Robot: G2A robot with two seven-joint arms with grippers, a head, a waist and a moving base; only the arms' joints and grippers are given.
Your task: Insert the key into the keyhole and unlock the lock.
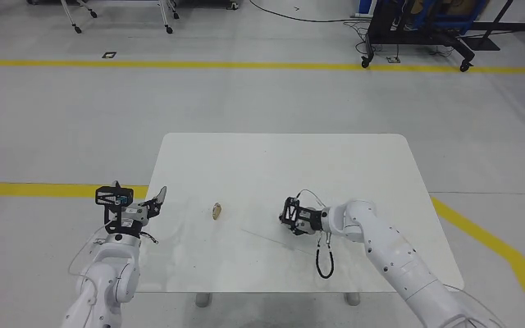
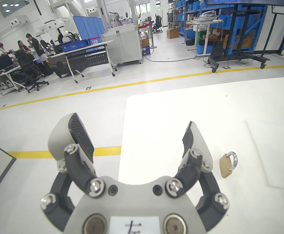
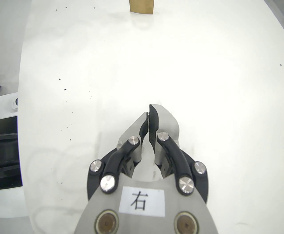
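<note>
A small brass padlock (image 1: pixel 216 211) with a silver shackle lies on the white table (image 1: pixel 328 164), left of centre. In the left wrist view the padlock (image 2: pixel 228 165) rests a short way off to one side of my left gripper (image 2: pixel 133 124), which is open and empty. That left gripper (image 1: pixel 138 197) hovers at the table's left edge. My right gripper (image 1: pixel 289 215) sits low over the table, right of the padlock, pointing at it. Its pads (image 3: pixel 153 124) are pressed together; I cannot tell whether a key is pinched between them. The padlock's brass body (image 3: pixel 141 6) lies straight ahead of them.
A thin white sheet (image 2: pixel 266 155) lies flat on the table beyond the padlock. A black cable loop (image 1: pixel 325 256) hangs from the right arm over the table. Small dark specks (image 3: pixel 65 89) dot the surface. Bare floor with yellow lines (image 1: pixel 82 189) surrounds the table.
</note>
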